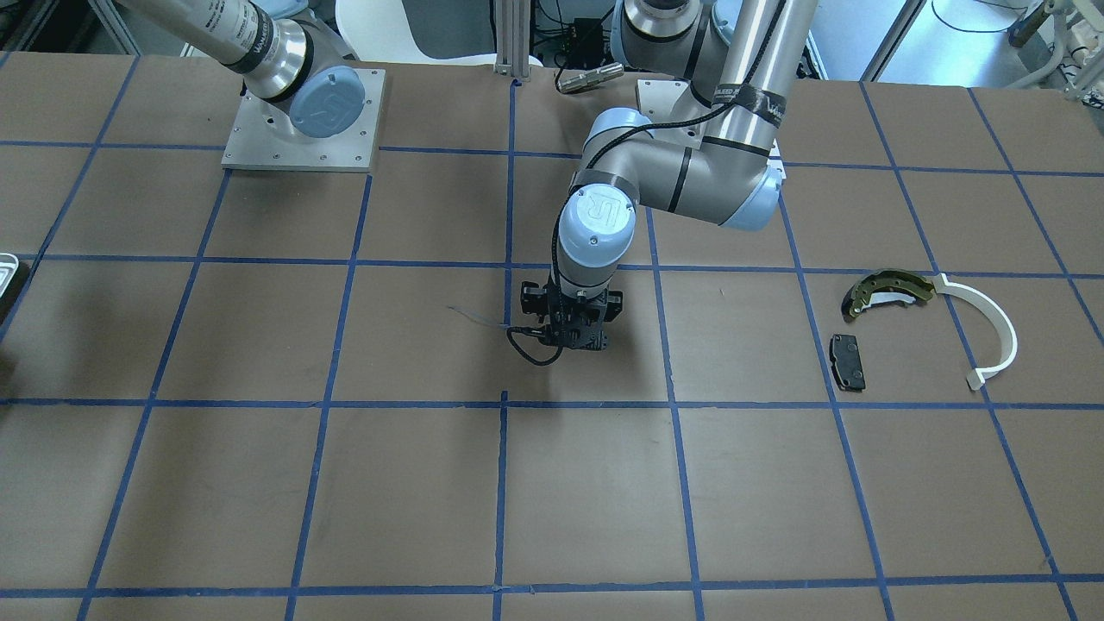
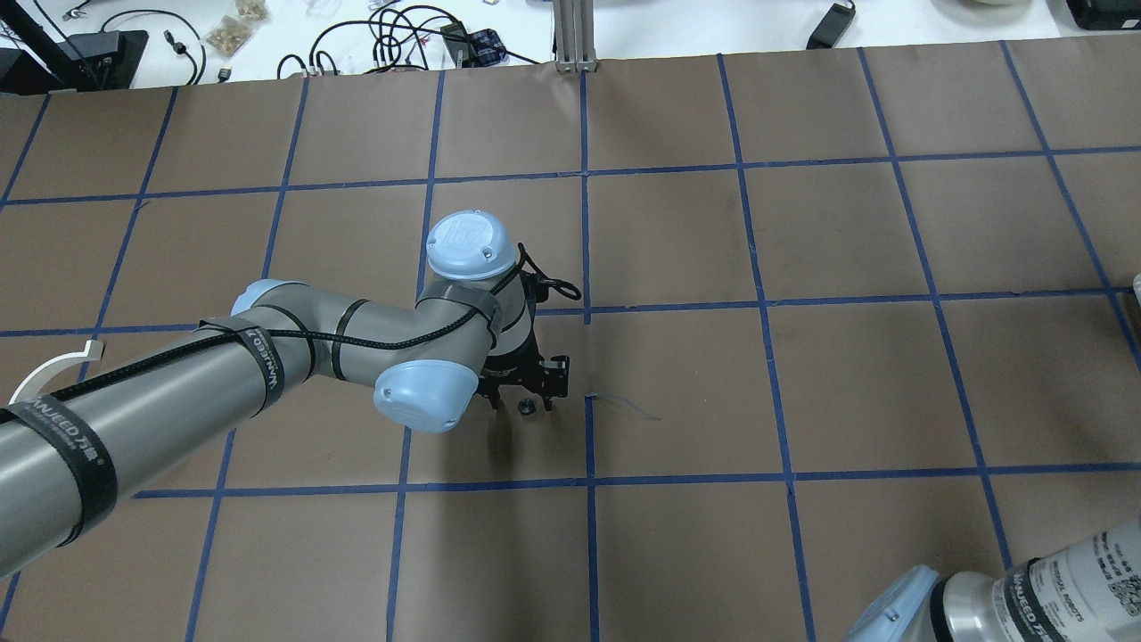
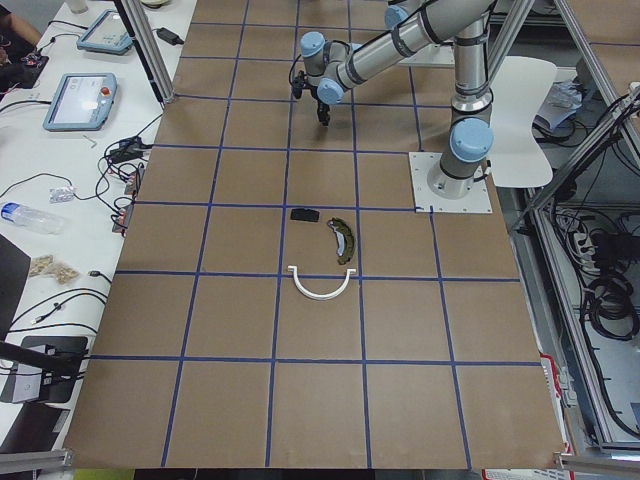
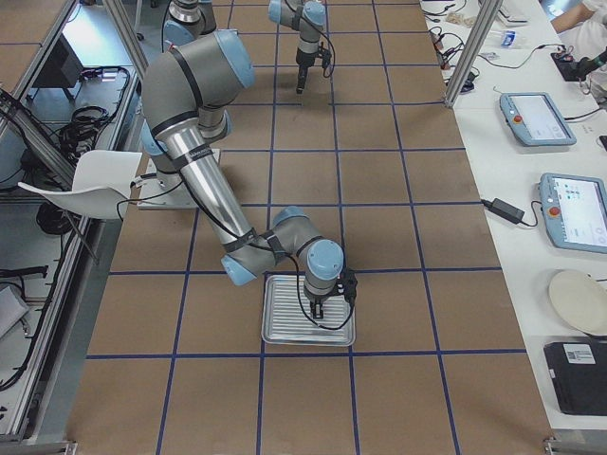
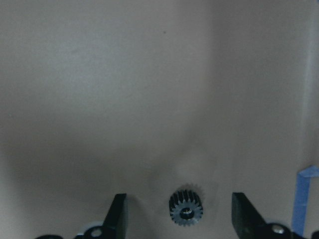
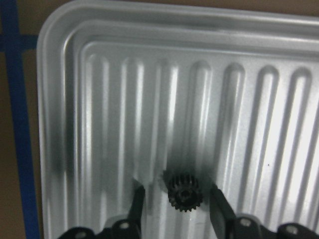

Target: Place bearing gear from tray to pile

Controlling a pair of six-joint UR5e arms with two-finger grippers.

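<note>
Firstly, right gripper [image 6: 175,189] — fingers [image 6: 136,200] spread and pointing down, one on each side of the bearing gear [image 6: 184,192], not closed on it. A clear gap shows on one side; the other finger stands close to the teeth.

Bearing gear: small, dark, toothed, with a centre bore. It lies flat on the ribbed floor of the tray [image 6: 50,99].

Tray: silver metal with a rounded rim and parallel ridges. It sits on the brown table [image 4: 398,237] at the robot's right end. Only a corner of it shows in the front-facing view.

Left gripper [image 5: 178,196] — fingers [image 5: 117,211] spread wide and pointing down over the middle of the table, pinching nothing.

Loose gear [image 5: 186,209]: a second dark toothed gear of like appearance. It lies flat on the brown surface between the left fingers and touches neither.

Pile, at the robot's left end, well apart from both gears:
- White arc strip [image 1: 992,332], lying flat.
- Yellow-green crescent shoe [image 1: 888,289], one end just beside an end of the arc; whether they touch cannot be told.
- Dark rectangular pad [image 1: 848,362], near the shoe and separate from it.

Blue tape lines [image 1: 500,492] divide the table into squares.
</note>
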